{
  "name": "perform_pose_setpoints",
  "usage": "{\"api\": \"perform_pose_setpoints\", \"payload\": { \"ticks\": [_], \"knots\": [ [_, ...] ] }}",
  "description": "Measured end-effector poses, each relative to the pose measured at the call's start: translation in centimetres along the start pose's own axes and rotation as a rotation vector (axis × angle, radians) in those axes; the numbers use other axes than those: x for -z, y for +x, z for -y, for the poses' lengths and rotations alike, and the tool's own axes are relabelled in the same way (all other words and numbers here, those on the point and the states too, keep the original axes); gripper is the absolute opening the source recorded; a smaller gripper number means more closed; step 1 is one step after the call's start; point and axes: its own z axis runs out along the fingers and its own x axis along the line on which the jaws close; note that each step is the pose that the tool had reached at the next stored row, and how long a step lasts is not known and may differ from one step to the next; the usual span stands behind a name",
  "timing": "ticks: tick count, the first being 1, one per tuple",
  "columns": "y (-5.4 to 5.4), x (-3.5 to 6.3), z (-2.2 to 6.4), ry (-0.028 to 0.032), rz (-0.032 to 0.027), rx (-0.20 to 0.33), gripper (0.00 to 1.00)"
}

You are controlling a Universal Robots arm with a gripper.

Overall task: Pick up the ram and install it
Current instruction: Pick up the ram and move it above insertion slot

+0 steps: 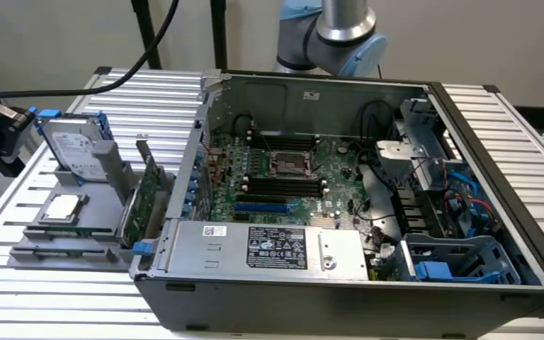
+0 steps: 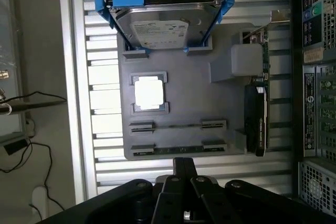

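- Shows the ram (image 2: 178, 126) as a long thin stick on edge, seated between two small clips of the grey holder (image 2: 184, 103), with a second stick (image 2: 178, 149) of the same kind just beside it
- Puts both sticks at the holder's end nearest the pincer (image 2: 184, 162), apart from it and untouched
- Has the pincer clenched on nothing, hovering over the slatted desk (image 2: 100, 103) just off the holder's edge
- Sets the square silver processor chip (image 2: 149, 92) in its own pocket next to the sticks, and the hard drive (image 2: 165, 24) with blue rails at the holder's far end
- Stands the wider expansion card (image 2: 258, 114) on edge along the holder's side nearest the computer case (image 1: 348, 283)
- Leaves the case open on the desk, to the exterior view's right of the holder, with the motherboard (image 1: 333, 166) exposed and its long black slots (image 1: 282, 185) lying side by side near the middle
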Motion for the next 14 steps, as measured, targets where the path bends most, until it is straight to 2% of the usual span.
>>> {"api": "perform_pose_setpoints", "payload": {
  "ticks": [7, 14],
  "knots": [
    [-0.03, 0.00, -0.01, 0.0000, 0.0000, 0.001, 0.00],
    [-0.07, -0.16, 0.00, -0.0021, -0.0024, 0.116, 0.00]
  ]
}}
